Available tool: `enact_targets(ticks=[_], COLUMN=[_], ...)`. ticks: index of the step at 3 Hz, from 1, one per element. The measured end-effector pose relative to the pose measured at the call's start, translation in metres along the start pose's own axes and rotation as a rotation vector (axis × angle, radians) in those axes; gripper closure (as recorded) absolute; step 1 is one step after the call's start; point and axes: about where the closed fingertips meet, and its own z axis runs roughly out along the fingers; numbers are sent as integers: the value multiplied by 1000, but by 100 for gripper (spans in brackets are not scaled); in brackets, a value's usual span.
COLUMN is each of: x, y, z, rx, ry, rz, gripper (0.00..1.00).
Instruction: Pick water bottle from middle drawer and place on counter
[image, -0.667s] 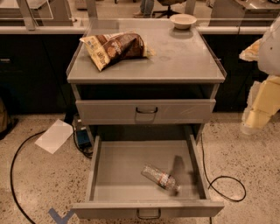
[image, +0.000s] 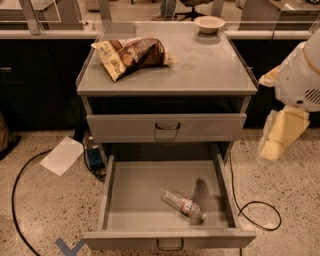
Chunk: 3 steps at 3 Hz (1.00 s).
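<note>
My arm has come a little lower and closer to the cabinet's right side since a moment ago; the bottle, bag and bowl lie as they did. My pincer (image: 281, 135), a pale cream blur under the white rounded arm housing, hangs in the air off the cabinet's right edge, about level with the closed drawer and well apart from everything. I cannot tell how it is set or whether it has hold of anything; the arm is cut off by the picture's right edge.

Nearest, the wide shallow grey metal middle drawer (image: 106, 190) stands pulled fully out, its small dark loop handle (image: 170, 244) just above the bottom edge. Inside, towards the front right, the small clear crinkly plastic water bottle (image: 183, 205) with its red-and-white label lies on its side, slanted, pale cap pointing to the front right corner, apart from the walls. Its label print is too small to read.

On the speckled floor a blue tape mark (image: 69, 246) is half cut off at the bottom. A black cable (image: 15, 200) curves on the left and another loops on the right (image: 260, 202). A white sheet of paper (image: 62, 155) lies left of the cabinet, beside a small blue box (image: 94, 156) partly hidden behind the cabinet's leg.

Above, the grey upper drawer (image: 125, 127) is closed. On the flat scuffed grey metal counter (image: 200, 65) rests a crumpled brown-and-cream snack bag (image: 131, 54) at the left, and a shallow pale bowl (image: 209, 23) at the far right corner. Behind runs a long pale ledge (image: 40, 34) over dark fronts.
</note>
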Motion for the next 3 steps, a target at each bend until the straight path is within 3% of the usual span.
enact_targets(ticks=[1, 3], x=[-3, 26], y=[9, 30], z=[49, 163], rx=[-19, -83], ry=[-36, -35], rz=[20, 117], gripper=[0, 0])
